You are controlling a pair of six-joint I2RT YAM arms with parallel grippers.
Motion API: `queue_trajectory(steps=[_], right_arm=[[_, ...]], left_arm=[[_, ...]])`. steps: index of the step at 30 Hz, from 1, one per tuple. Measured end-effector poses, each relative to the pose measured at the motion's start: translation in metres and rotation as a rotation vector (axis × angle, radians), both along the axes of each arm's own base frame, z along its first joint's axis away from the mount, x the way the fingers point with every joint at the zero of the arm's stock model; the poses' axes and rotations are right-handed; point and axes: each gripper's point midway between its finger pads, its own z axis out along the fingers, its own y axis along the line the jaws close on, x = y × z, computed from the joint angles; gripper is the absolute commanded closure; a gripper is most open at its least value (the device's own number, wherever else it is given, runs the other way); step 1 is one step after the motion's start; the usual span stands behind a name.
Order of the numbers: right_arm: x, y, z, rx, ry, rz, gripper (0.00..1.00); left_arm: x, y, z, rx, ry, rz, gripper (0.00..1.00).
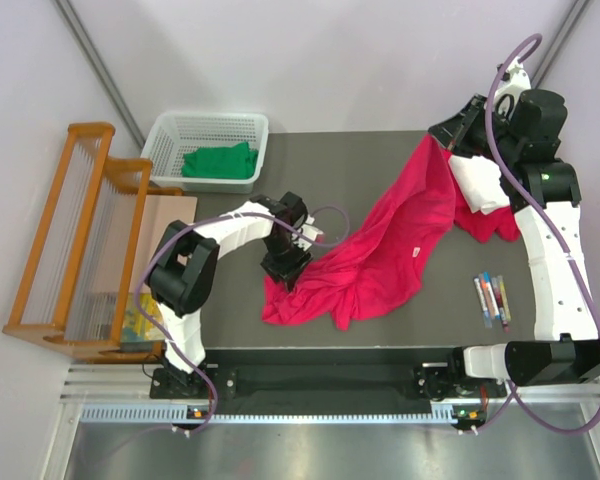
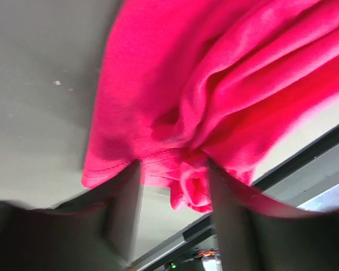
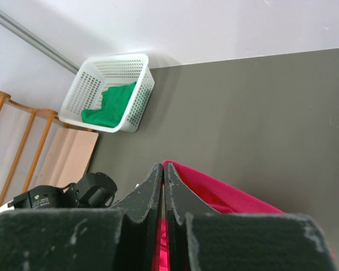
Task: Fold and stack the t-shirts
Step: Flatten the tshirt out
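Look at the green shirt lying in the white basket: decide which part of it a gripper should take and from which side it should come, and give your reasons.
Take the raised fold at the top of the green shirt, coming straight down from above. The white basket walls it in on every side, so only the open top gives a way in, and the crumpled cloth offers a ridge that two fingers can pinch.

t-shirt (image 1: pixel 380 250) — pink-red | basket (image 1: pixel 170 130) — white | basket shirt (image 1: pixel 220 162) — green | table (image 1: pixel 360 160) — dark grey

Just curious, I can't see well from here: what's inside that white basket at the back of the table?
The white basket holds a crumpled green garment, probably a t-shirt. Anything beneath it is covered by the fabric.
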Motion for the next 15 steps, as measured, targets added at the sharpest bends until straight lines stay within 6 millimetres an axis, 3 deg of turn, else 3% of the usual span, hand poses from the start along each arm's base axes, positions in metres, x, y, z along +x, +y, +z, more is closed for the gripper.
queue_trajectory(steps=[1, 5, 15], right_arm=[[0.000, 0.000, 0.000, 0.000, 0.000, 0.000, 1.00], [0.000, 0.000, 0.000, 0.000, 0.000, 0.000, 1.00], [0.000, 0.000, 0.000, 0.000, 0.000, 0.000, 1.00]], left_arm=[[-0.001, -0.001, 0.000, 0.000, 0.000, -0.004, 0.72], [-0.003, -0.003, 0.000, 0.004, -0.001, -0.015, 0.99], [-0.004, 0.003, -0.018, 0.062, 0.029, -0.009, 1.00]])
